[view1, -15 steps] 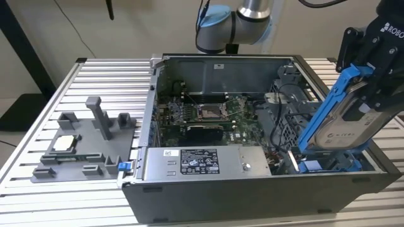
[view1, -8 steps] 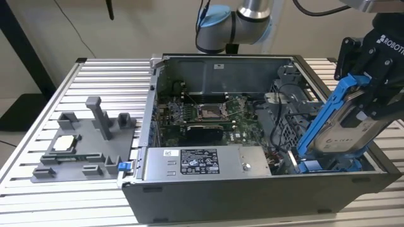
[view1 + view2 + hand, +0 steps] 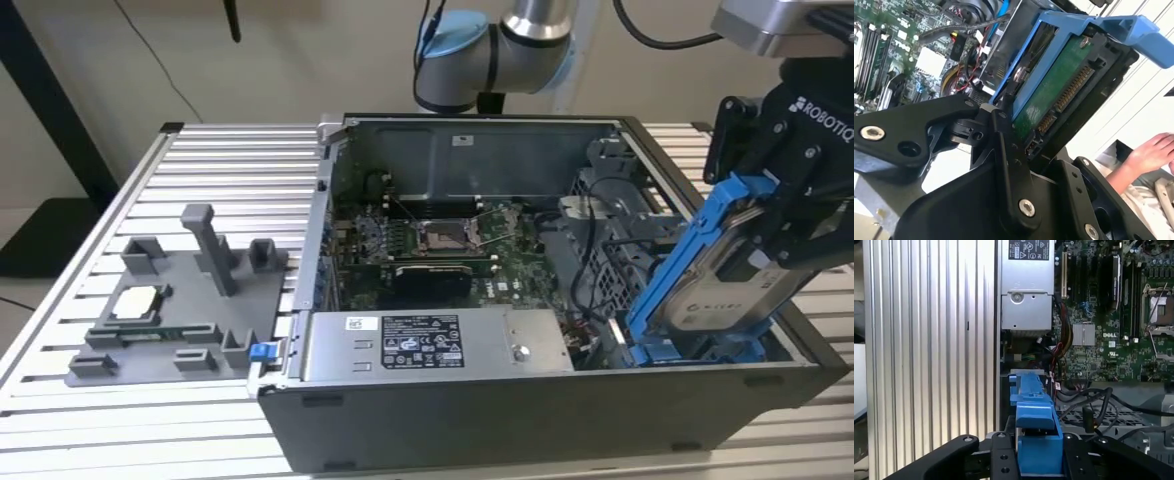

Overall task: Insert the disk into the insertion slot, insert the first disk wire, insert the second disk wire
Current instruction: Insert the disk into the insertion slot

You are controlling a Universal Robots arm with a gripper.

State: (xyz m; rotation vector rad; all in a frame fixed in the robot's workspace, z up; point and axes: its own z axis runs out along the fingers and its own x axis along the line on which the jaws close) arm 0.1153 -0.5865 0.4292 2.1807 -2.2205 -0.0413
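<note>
Step in hand: the first one, getting the disk into its slot. No wire work has begun. In the second wrist view the connector strip on the drive's green board is bare, with nothing plugged in.

Gripper: closed on the disk, fingers pinching across the drive and its blue carrier frame. The first wrist view shows the carrier frame squeezed between the two black fingers. The hold looks firm, with no slack seen.

Disk position: in the exterior view it stands steeply tilted over the computer case, at the near corner on the exterior view's right. Its lower end is down among the blue rails there and its upper end is above the case rim. It is not seated. Whether the lower edge touches the bay can't be told.

Around it:
- The grey power-supply box sits just beside the bay, toward the exterior view's left.
- The motherboard, with an open CPU socket, lies deeper in.
- Loose black cables lie close to the carrier's path.
- A grey fixture tray sits on the ribbed table, well apart.
- A person's hand is in the background of the second wrist view, clear of the arm.

Judgement: seating calls for squaring the carrier to the bay rails before pressing it home, and for keeping it off the cables. A skewed entry could jam the frame.
</note>
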